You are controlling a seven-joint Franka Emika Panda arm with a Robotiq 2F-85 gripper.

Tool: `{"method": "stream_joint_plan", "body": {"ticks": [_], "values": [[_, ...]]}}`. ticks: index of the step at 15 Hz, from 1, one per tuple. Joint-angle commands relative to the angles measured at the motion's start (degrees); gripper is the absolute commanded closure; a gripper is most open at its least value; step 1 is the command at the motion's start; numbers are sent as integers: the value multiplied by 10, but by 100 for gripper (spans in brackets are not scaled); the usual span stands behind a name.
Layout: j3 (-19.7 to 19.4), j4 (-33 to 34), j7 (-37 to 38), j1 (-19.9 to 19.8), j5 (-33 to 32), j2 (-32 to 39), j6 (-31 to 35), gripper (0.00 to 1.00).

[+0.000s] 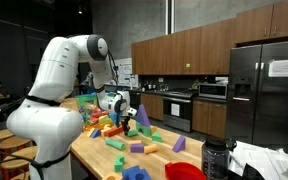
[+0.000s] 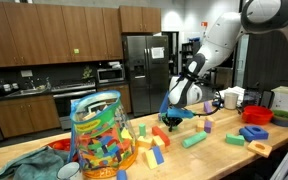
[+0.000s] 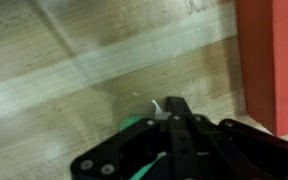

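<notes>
In the wrist view the gripper [image 3: 170, 108] points down at the table [image 3: 64, 60] with its dark fingers drawn to a narrow gap. The picture is too blurred to tell whether they clamp anything. A green piece [image 3: 134, 126] lies on the wood directly beneath the fingers and is partly covered by them, which fits the low, near-vertical pose of the wrist. A red block [image 3: 270, 60] stands just beside it at the edge of the view. In an exterior view the arm [image 2: 224, 40] bends down from above, so the gripper hangs close over a scatter of loose coloured blocks. Some of these rest flat on their broad faces and therefore sit stable. Toward one end of the table a clear tub [image 2: 97, 135] stands upright, which keeps its blocks contained. A red bowl [image 2: 256, 116] sits at the opposite end. Beyond the table, a refrigerator [image 2: 144, 62] and wooden cabinets [image 2: 44, 30] line the wall.
</notes>
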Motion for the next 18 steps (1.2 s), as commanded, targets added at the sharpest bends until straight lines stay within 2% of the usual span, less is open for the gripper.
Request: {"method": "stream_joint_plan", "body": {"ticks": [1, 7, 13, 18], "values": [[-69, -21, 62, 52, -81, -19, -46, 100], [-79, -17, 118, 60, -163, -24, -94, 100], [-73, -28, 137, 56, -204, -43, -141, 100], [-61, -33, 152, 40, -211, -47, -171, 100]]}}
